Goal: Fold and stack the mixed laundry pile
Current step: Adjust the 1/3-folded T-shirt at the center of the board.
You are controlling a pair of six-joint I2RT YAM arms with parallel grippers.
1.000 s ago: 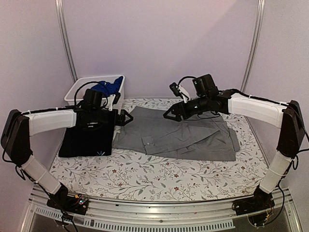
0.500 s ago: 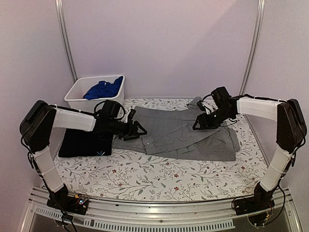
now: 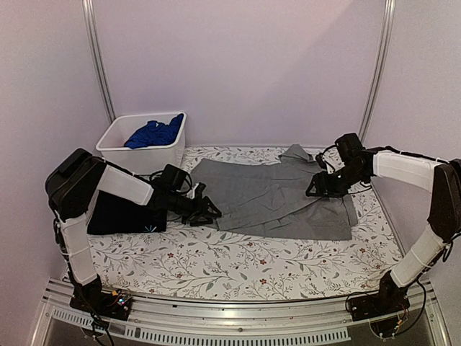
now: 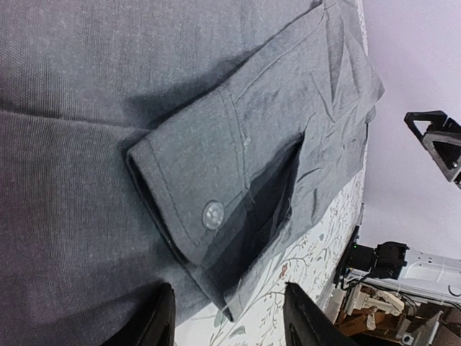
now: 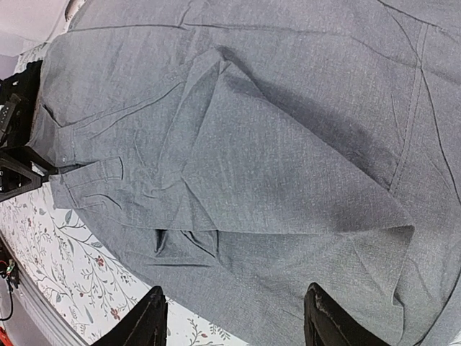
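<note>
Flat on desk (image 3: 238, 263): shirt (image 3: 274, 205), nothing grasped.
Astride shirt's cuff (image 4: 209, 209), left gripper (image 3: 204, 210) agape; over shirt's right side, right gripper (image 3: 315, 192) agape too. Left of shirt, black tee (image 3: 119, 220); blue garment (image 3: 153, 133) in bin (image 3: 124, 157) beyond.

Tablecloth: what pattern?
The tablecloth is white with small grey-green leaf sprigs and tiny red flowers. It shows best in the top external view.

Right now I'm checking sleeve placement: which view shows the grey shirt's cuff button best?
Left wrist: the cuff button sits large and sharp on the sleeve cuff. Right wrist shows the cuff small at its left edge, button hardly visible; top external shows most of the grey shirt, button too small to see.
</note>
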